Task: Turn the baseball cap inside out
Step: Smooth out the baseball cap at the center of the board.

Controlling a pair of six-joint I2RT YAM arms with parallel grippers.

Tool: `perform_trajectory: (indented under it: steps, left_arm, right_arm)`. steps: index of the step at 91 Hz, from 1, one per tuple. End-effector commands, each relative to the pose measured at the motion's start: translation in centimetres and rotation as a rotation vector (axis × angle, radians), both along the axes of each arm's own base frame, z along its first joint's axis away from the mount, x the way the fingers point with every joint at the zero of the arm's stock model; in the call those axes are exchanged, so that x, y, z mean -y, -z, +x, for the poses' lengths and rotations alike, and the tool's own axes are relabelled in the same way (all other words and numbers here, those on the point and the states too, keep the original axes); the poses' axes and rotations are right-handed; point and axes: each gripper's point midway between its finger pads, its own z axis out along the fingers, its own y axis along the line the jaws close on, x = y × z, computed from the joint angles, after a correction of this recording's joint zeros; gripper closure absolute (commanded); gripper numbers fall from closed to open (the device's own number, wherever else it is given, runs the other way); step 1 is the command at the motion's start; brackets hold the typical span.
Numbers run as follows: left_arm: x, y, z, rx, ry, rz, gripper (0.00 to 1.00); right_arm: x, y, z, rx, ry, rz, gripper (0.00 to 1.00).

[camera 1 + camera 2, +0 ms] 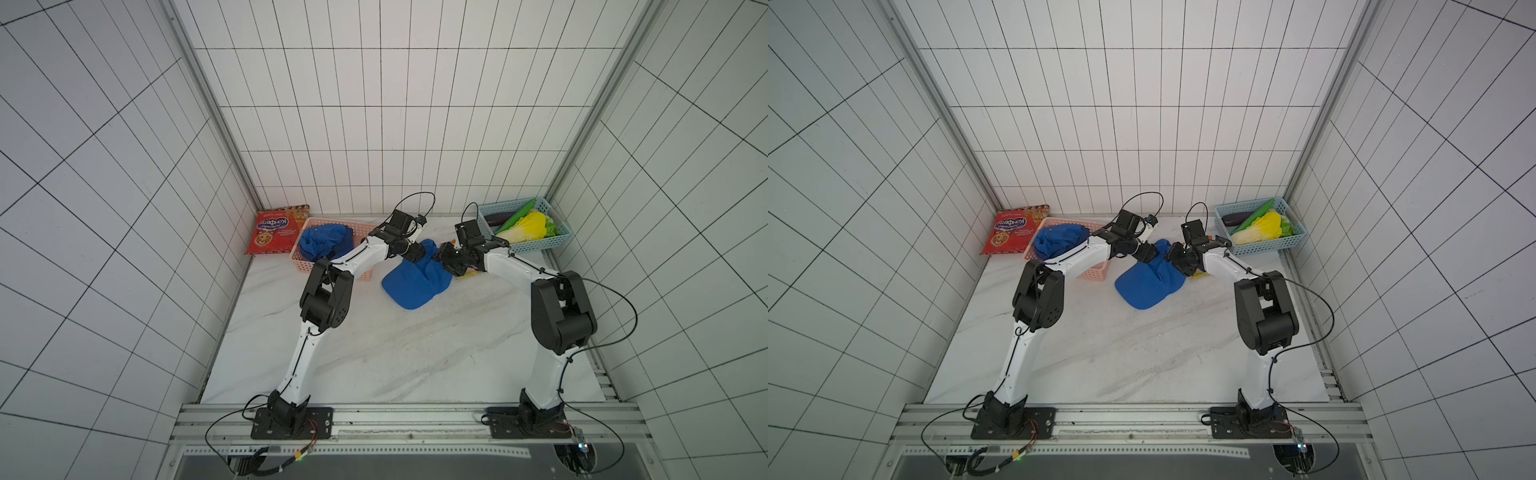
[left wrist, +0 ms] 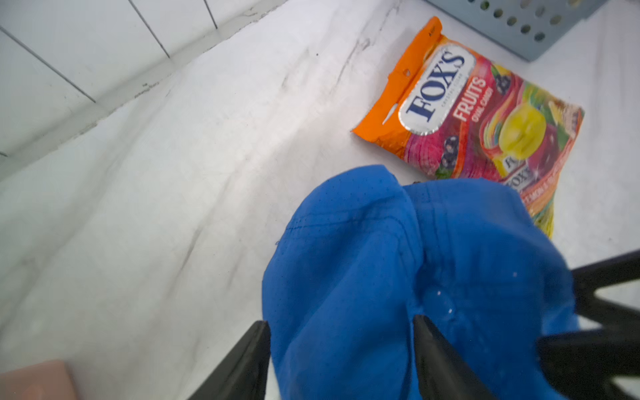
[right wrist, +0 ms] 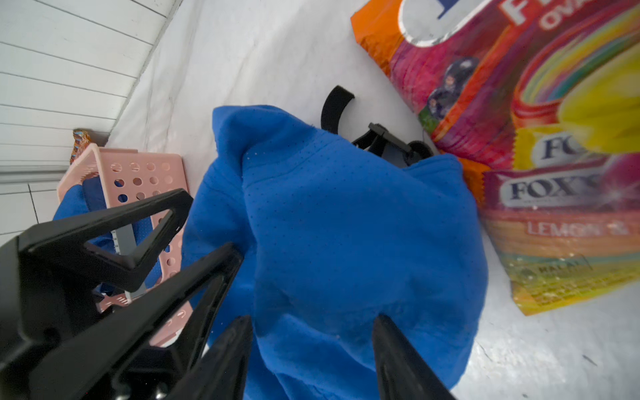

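Top views: left claw [image 1: 422,254] and right claw [image 1: 439,255] angle down, straddling cap [image 1: 409,289].

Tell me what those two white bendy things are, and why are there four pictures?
Those are robot arms, the left arm and right arm, at a white table. Two pictures look down from above. Two come from small cameras on the wrists, close to each claw. On the table lie a blue cap, a red snack bag, a candy bag, a pink basket and a blue basket of vegetables. The left claw and right claw each straddle a fold of the cap. Whether they pinch it yet is unclear.
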Motion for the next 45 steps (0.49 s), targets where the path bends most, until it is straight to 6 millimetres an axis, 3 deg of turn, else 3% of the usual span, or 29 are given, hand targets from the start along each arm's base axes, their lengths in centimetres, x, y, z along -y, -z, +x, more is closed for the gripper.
perform_trajectory:
  steps: [1, 10, 15, 31, 45]
  left_arm:
    - [0.5, -0.4, 0.4, 0.019, 0.008, -0.021, 0.68]
    - [-0.1, -1.4, 0.7, 0.007, -0.042, -0.064, 0.93]
    - [-1.1, -2.3, 0.9, -0.014, -0.074, -0.108, 1.0]
    - [-4.0, -6.4, 0.8, -0.212, -0.123, -0.463, 1.0]
    - [-6.7, -7.7, 0.7, -0.37, -0.156, -0.725, 1.0]
  right_arm:
    - [-0.3, 0.2, 0.9, 0.0, -0.014, 0.004, 0.66]
    - [-0.2, 0.2, 1.0, 0.009, -0.036, -0.011, 0.91]
    - [0.1, -0.2, 1.1, 0.025, -0.047, -0.021, 1.0]
    - [1.4, -2.0, 0.9, 0.086, -0.11, -0.001, 1.0]
    - [2.4, -3.6, 0.3, 0.139, -0.175, 0.074, 1.0]
